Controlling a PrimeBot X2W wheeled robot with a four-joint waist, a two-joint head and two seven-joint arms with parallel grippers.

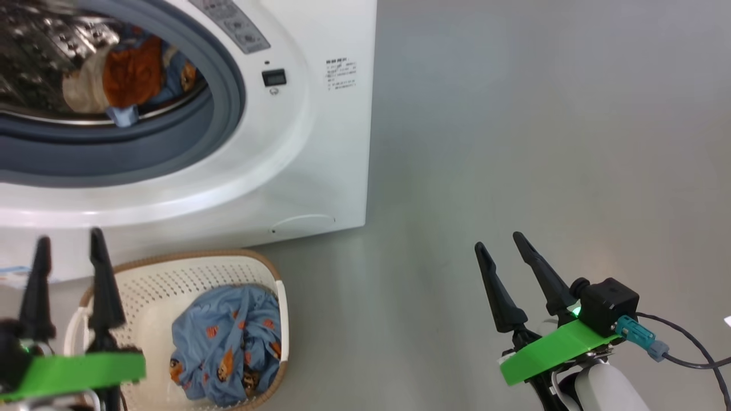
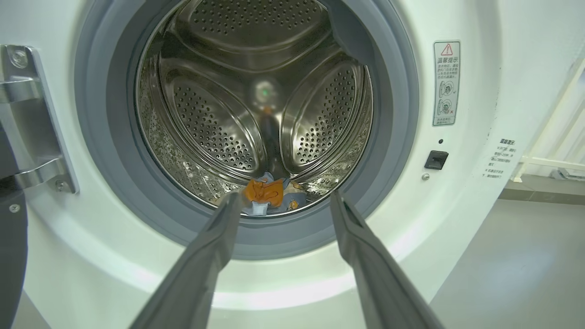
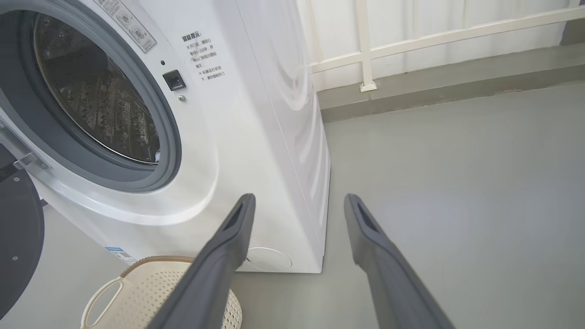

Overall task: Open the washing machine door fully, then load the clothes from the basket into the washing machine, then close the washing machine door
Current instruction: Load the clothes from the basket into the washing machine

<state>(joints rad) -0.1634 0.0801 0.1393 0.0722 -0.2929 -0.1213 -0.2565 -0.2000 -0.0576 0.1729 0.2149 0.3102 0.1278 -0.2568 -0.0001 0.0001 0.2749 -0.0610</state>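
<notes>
The white washing machine [image 1: 320, 142] stands with its round mouth uncovered, and blue and orange clothes [image 1: 134, 74] lie at the bottom of its steel drum [image 2: 256, 91]. Its black door [image 3: 18, 242] hangs swung out at the left. Before the machine, the cream basket [image 1: 188, 274] holds a blue bear-print garment [image 1: 228, 342]. My left gripper [image 1: 68, 240] is open and empty over the basket's left side, fingers pointing at the drum mouth. My right gripper [image 1: 502, 240] is open and empty above bare floor to the machine's right.
Grey floor [image 1: 542, 142] stretches to the right of the machine. A white railing [image 3: 411, 41] and a low kerb run behind it. The door's metal hinge [image 2: 32, 119] sits at the left of the opening.
</notes>
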